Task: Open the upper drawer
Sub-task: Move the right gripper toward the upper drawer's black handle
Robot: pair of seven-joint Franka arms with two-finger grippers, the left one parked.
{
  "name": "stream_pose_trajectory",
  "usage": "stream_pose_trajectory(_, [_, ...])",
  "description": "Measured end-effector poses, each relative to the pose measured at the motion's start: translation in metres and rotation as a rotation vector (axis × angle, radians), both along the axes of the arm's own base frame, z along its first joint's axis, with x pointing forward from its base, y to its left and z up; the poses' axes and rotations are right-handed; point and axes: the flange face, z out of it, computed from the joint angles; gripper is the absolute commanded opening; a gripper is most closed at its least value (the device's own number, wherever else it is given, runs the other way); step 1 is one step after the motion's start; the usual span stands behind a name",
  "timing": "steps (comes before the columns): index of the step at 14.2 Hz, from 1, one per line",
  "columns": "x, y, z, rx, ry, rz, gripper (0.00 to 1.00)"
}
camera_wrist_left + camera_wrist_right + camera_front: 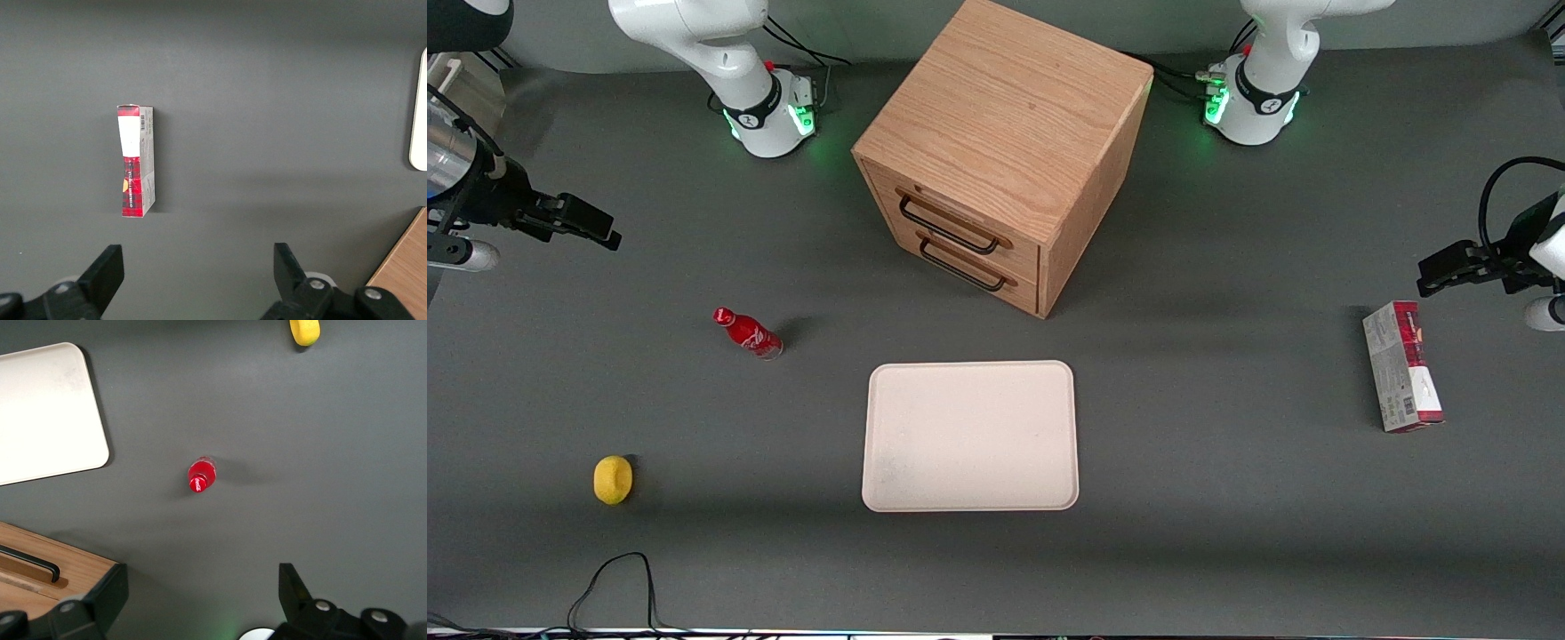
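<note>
Gripper [591, 224] was held open and empty above the table, toward the working arm's end. Red bottle [748, 333] was to be avoided. Upper drawer [953, 224] was seen shut; its handle should be grasped centrally, pulled straight.

Flat, matte dark-grey tabletop [1227, 551] across all three views. Lighter grey band [871, 27] along edge farthest from front camera. Even, diffuse lighting with soft, faint shadows. Patches of green glow [823, 149] on surface. Thin black cable loop [618, 582] at edge nearest front camera.
</note>
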Motion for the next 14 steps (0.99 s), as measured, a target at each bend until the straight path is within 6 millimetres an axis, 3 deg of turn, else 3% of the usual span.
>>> stream_pose_trajectory(4, [0.007, 0.001, 0.002, -0.001, -0.019, 0.0, 1.0])
stream_pose_trajectory(6, [0.023, 0.005, 0.006, -0.002, -0.035, 0.006, 1.0])
stream_pose_trajectory(8, [0.043, 0.022, 0.005, 0.004, -0.046, 0.058, 1.0])
stream_pose_trajectory(11, [0.05, 0.086, 0.001, 0.024, -0.048, 0.334, 1.0])
stream_pose_trajectory(14, [0.031, 0.163, 0.003, 0.043, -0.045, 0.552, 1.0])
